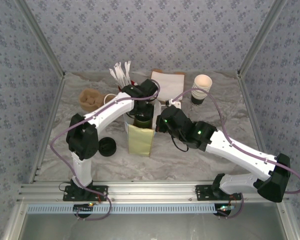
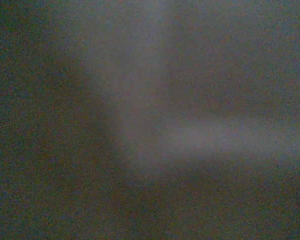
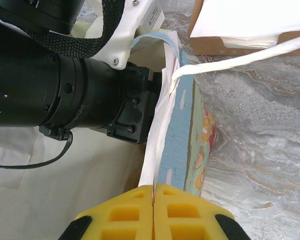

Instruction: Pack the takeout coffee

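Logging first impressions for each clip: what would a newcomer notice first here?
The eye goes first to the paper bag standing mid-table, with the left arm reaching down into its open top. The right tool is shut on the bag's right rim. At the back right, a stack of cups with pale insides stands out.

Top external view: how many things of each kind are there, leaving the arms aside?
Paper bag: 1
Dark green cup in the bag's mouth: 1
Stack of unlidded cups: 1
Loose black lid: 1
Bundle of white sticks: 1
Box of napkins: 1
Bowl of brown pieces: 1
Total: 7
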Robot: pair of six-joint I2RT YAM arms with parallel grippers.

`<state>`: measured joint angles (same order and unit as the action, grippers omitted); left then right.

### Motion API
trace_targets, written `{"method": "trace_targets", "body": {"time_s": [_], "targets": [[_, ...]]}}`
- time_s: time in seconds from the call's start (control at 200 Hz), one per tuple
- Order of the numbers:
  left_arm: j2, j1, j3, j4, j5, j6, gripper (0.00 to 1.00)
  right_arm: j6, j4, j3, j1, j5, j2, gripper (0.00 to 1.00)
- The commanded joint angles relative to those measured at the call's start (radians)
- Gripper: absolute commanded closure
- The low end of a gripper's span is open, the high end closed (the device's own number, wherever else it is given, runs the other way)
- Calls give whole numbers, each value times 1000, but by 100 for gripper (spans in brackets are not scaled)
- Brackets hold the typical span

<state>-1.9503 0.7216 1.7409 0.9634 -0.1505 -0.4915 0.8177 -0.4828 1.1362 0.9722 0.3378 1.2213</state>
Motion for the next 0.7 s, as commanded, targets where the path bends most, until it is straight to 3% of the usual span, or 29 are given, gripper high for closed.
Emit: {"method": "trace_targets", "body": {"time_s": [0.0,0.31,0.545,0.695], "targets": [[-120,-8,-96,54,81,-36,51,-9,-44,28,16,18,9,100],[-39,-8,-12,102,67,-29,41,-11,-54,40,17,30,13,100],[50,-1,86,155,67,-4,18,-13,-69,48,15,35,24,100],[108,7,135,192,57,-1,10,-13,-71,48,12,34,26,100]]}}
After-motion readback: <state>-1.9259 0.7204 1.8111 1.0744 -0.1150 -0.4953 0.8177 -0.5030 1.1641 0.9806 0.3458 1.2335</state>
